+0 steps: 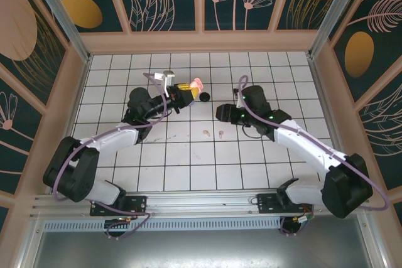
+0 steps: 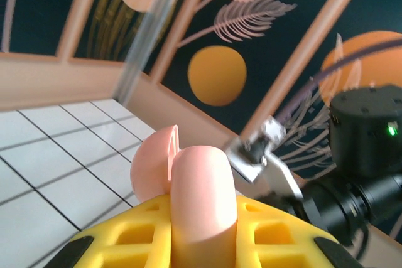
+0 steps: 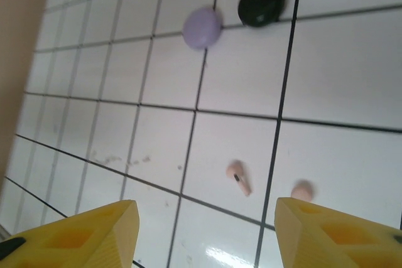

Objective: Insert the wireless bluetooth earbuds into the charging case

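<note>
1. L gripper (image 1: 186, 93): closed on the pink charging case (image 2: 202, 199). The case is held up off the tiles between the yellow fingers (image 2: 125, 243), lid open.
2. R gripper (image 3: 206, 211): jaws spread wide, nothing between them, hanging low over the tiled table (image 1: 188, 167).
3. Pink earbuds: both loose on the tiles mid-table, between the two arms. Stemmed bud (image 3: 239, 177) lies w/ the second bud (image 3: 303, 191) near it on the next tile.
4. Key relation: in the R wrist view the buds lie just ahead of the open jaws. Seen from overhead they sit just off the finger end of the R gripper, clearly nearer to it than to the L gripper. Judgement: R arm picks, L arm presents the case.
5. Axis: the stemmed bud's stem runs diagonally across its tile, oblique to the finger line, so a wrist turn is prob. needed. Second bud is too blurred to tell.
6. Lilac item (image 3: 202, 28) and black item (image 3: 260, 3) rest farther out, close together. Poss. other cases, unconfirmed.
</note>
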